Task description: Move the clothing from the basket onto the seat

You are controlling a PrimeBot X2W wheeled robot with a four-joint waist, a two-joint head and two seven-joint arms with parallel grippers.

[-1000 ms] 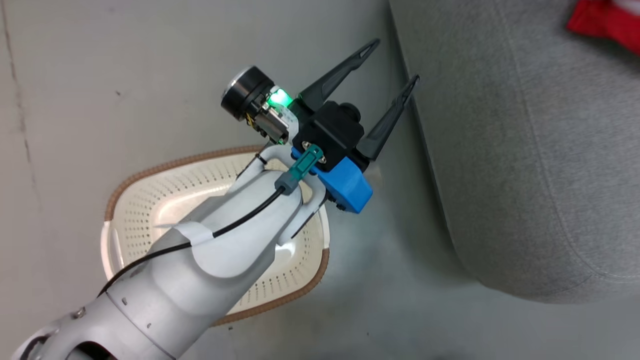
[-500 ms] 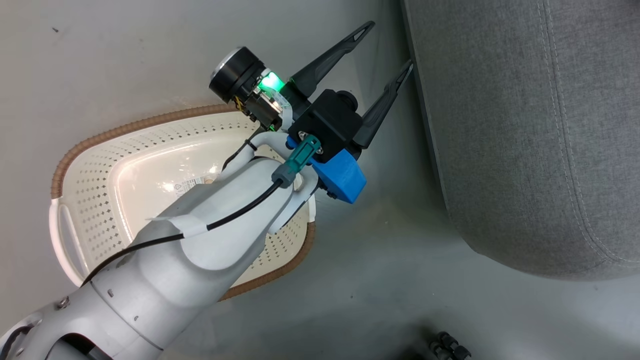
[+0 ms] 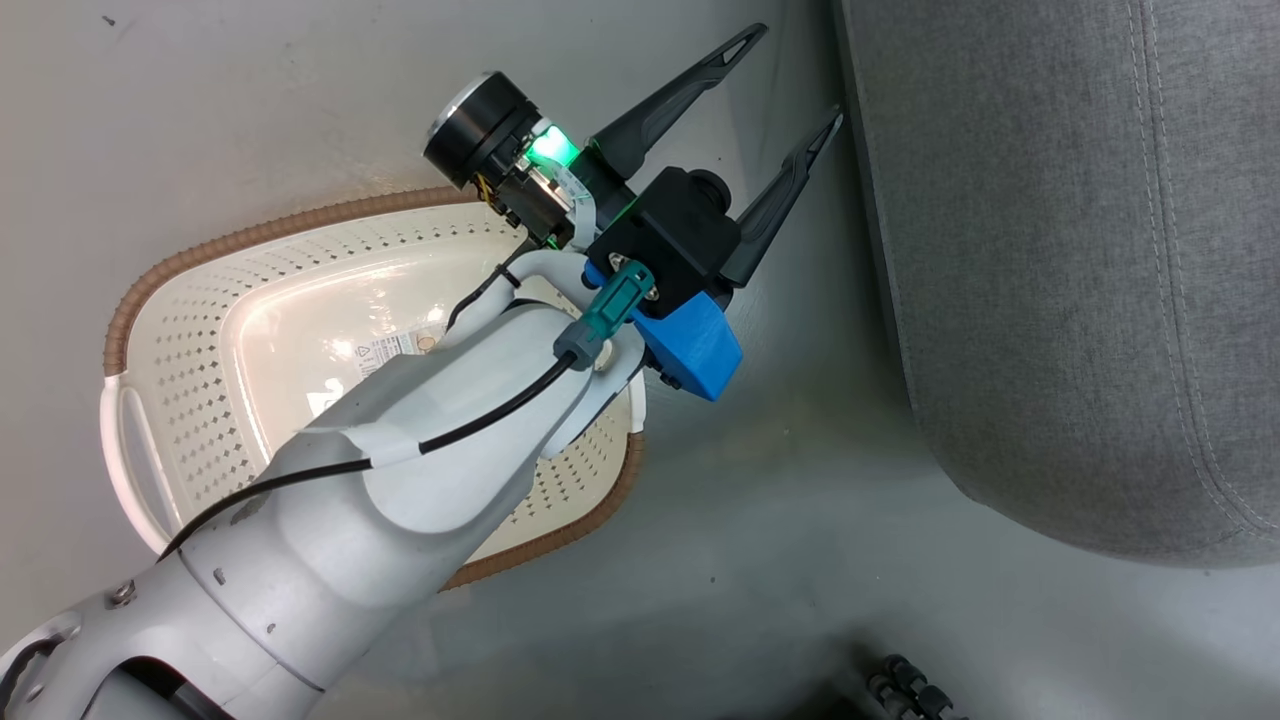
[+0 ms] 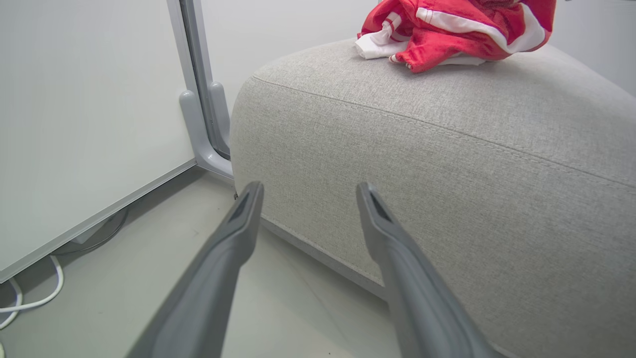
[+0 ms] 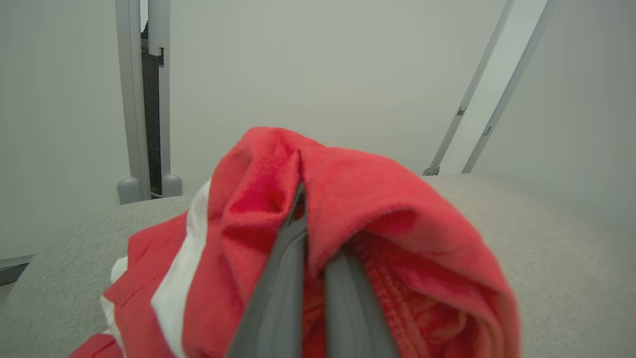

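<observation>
Seat (image 3: 1080, 250) is our reference. Basket (image 3: 180, 330) sits on the floor (image 3: 750, 520) beside the seat, apart from it. Clothing (image 4: 447, 30) is bunched on top of the seat, red with white trim. Our left gripper (image 3: 792, 74) hangs between basket and seat, fingers spread wide, gripping nothing, one tip close to the seat's side. Our right gripper (image 5: 318, 233) is over the seat top, fingers nearly closed, pinching the clothing.
</observation>
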